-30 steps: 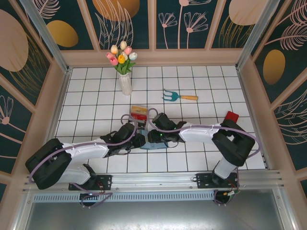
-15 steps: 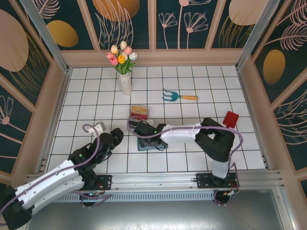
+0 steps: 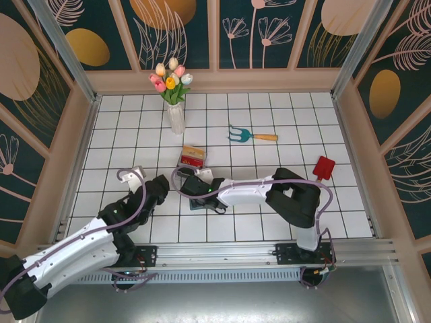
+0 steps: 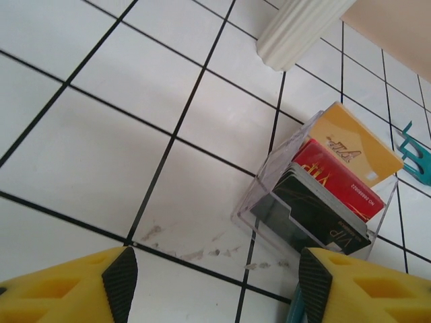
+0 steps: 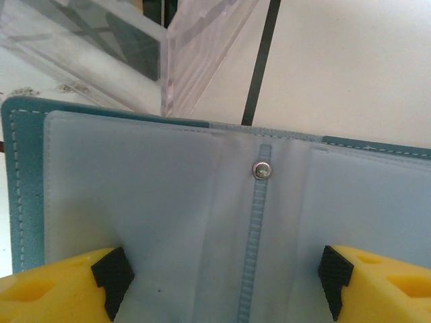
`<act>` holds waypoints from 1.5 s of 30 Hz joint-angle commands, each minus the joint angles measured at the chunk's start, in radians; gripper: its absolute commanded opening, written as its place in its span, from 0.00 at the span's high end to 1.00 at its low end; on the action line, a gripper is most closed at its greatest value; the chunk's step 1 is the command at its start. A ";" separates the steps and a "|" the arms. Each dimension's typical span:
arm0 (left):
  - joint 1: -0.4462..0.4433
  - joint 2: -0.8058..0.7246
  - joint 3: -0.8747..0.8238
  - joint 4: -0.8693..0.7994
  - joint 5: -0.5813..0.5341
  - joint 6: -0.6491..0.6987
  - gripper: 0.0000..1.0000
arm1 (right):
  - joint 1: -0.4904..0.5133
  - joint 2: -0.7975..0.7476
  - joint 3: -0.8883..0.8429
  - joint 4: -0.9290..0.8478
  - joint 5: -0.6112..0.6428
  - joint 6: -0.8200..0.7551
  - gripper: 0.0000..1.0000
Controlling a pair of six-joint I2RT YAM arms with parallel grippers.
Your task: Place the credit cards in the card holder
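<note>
The card holder [image 5: 168, 222] lies open on the tiles, grey-blue inside with a metal snap on its spine. My right gripper [image 5: 222, 276] stands open right over it, one finger on each side of the spine; from above it [image 3: 194, 186] covers most of the holder [image 3: 200, 204]. A clear tray [image 4: 269, 202] holds yellow, red and dark credit cards [image 4: 330, 182] standing on edge. My left gripper [image 4: 212, 282] is open over bare tile just short of that tray, nothing between its fingers. A red garden spade lies alone at the right.
A white vase of tulips [image 3: 175, 114] stands behind the tray [image 3: 193, 157]. A teal garden fork with a wooden handle [image 3: 252, 134] lies at the back centre. Wooden walls ring the tiled floor.
My left arm pulled back off the holder toward the near left, then edged forward again. My right gripper turned in place above the holder.
</note>
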 commanded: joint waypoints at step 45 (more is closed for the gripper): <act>0.363 0.884 0.408 0.449 0.743 0.341 0.02 | -0.686 -0.329 -0.172 0.269 -0.839 -0.215 0.13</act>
